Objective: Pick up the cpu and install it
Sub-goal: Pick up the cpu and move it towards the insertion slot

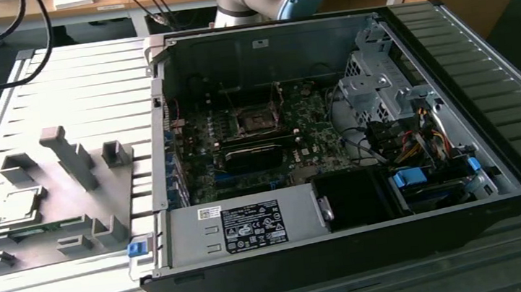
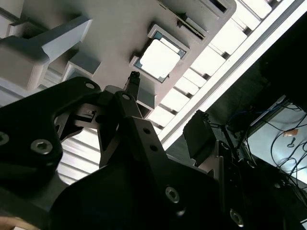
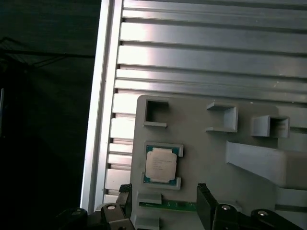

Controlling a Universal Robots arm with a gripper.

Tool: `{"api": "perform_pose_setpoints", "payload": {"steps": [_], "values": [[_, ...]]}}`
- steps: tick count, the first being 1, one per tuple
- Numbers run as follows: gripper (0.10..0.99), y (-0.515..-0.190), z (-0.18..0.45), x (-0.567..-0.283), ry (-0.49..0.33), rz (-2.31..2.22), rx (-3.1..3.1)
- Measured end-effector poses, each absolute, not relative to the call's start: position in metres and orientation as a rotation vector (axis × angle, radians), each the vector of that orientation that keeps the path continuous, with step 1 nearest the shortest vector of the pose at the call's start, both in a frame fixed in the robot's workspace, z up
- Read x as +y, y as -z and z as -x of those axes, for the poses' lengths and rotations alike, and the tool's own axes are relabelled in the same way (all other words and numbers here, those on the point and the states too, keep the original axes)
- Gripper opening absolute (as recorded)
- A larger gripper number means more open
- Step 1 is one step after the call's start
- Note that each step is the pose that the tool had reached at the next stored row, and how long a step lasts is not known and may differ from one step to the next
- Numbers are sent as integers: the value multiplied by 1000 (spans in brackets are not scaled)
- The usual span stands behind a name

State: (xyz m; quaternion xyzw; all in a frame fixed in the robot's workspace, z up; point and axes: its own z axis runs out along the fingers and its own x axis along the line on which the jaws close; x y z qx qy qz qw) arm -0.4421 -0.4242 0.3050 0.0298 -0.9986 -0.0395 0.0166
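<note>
Honestly, no text here is readable. There's a big black sticker [image 1: 254, 228] on the power supply [image 1: 193, 244] and a smaller sticker [image 1: 207, 212] just beside it. The cpu [image 3: 160, 163] top has faint print, all too tiny to make out.

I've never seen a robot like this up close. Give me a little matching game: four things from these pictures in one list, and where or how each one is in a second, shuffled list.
Things:
1. cpu
2. socket
3. pincer
4. fixture

Places or states:
A. on the motherboard inside the open case
B. open, holding nothing, close to the cpu
C. shiny, lying in a recess of the fixture
D. grey, on the slatted table, at the exterior view's left of the case

Pairs: 1-C, 2-A, 3-B, 4-D
</note>
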Motion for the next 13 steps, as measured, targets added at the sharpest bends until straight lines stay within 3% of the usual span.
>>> {"api": "perform_pose_setpoints", "payload": {"steps": [13], "values": [[659,-300,442,-424,117,-90,-3105]]}}
